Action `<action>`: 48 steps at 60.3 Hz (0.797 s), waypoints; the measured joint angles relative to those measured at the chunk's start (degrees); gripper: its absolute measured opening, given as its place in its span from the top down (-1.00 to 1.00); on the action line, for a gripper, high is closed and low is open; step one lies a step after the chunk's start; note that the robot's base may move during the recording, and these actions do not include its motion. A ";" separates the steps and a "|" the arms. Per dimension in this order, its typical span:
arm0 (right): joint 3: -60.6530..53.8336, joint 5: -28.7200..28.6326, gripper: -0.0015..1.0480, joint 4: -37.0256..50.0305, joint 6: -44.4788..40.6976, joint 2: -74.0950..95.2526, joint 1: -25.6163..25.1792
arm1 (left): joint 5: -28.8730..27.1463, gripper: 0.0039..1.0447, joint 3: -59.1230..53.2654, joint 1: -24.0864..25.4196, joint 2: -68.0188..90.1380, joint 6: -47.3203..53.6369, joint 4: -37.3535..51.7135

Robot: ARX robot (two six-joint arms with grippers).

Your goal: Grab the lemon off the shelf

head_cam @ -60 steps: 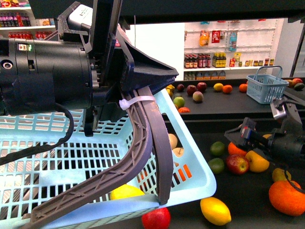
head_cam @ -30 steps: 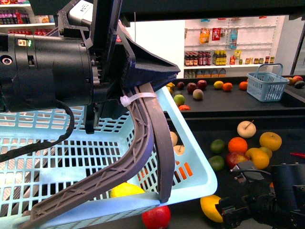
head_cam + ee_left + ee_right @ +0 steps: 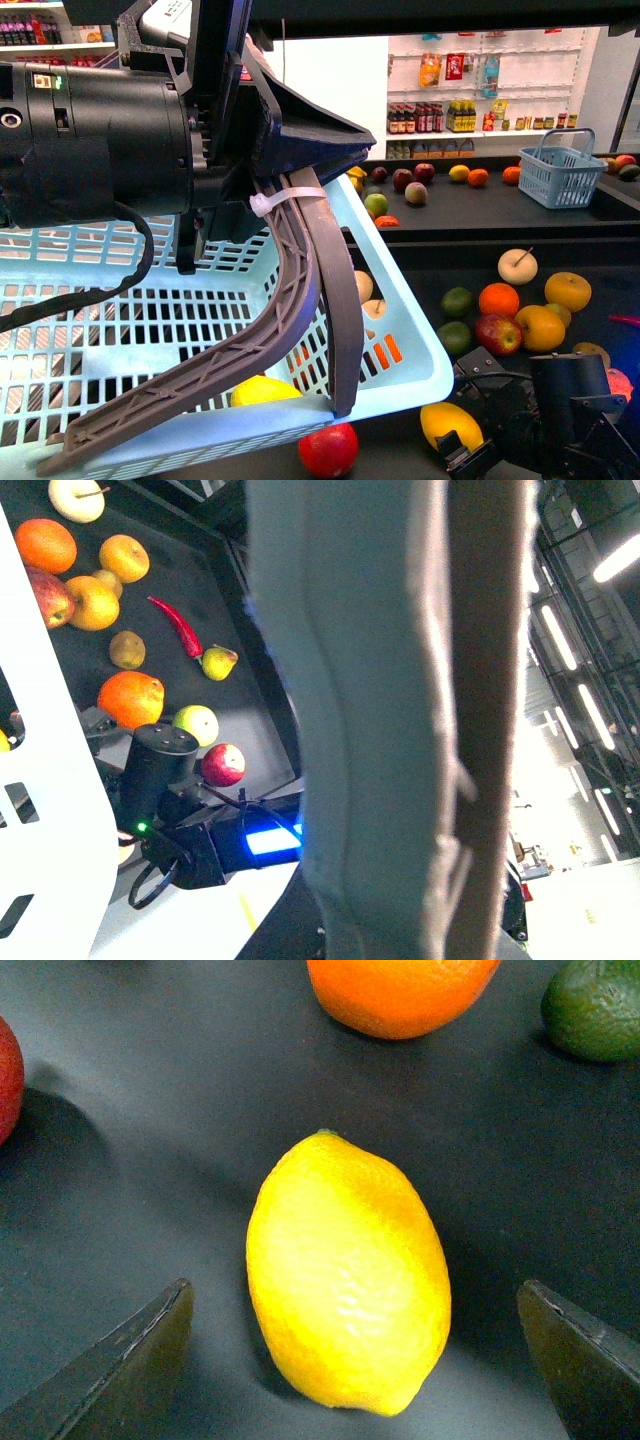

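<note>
Yellow lemon (image 3: 345,1275) between spread right pincer (image 3: 355,1350) tips, orange (image 3: 400,990), lime (image 3: 595,1005) near; left pincer (image 3: 300,340) tight on blue basket (image 3: 420,355).

Your front view is backlit: the white wall shelves (image 3: 480,90) glow bright and slightly washed out, while the left arm (image 3: 100,140) sits close to the lens as a dark, soft-edged mass. The black shelf (image 3: 480,265) swallows light, and the fruit shadows on it are faint. In your left wrist view the basket handle (image 3: 390,720) is badly out of focus, the ceiling lights (image 3: 565,645) flare, and the basket wall (image 3: 50,810) is blown out white. Your right wrist view is the sharpest. The lemon (image 3: 345,1275) is brighter on its left side and shaded on its right, and the right gripper (image 3: 352,1360) blurs at its fingertips (image 3: 125,1360).
</note>
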 joint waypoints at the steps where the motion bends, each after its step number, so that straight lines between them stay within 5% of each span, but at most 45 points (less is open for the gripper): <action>1: 0.13 0.00 -0.86 -0.02 -0.07 0.09 0.02 | 0.02 0.88 0.00 0.00 0.00 0.02 0.00; 40: 7.67 0.94 -0.86 -3.76 -4.07 5.86 0.50 | 0.07 0.88 0.00 0.00 0.00 0.02 0.00; 48: 7.80 0.85 -0.56 -4.02 -4.04 5.88 0.63 | 0.07 0.88 0.00 0.00 0.00 0.02 0.00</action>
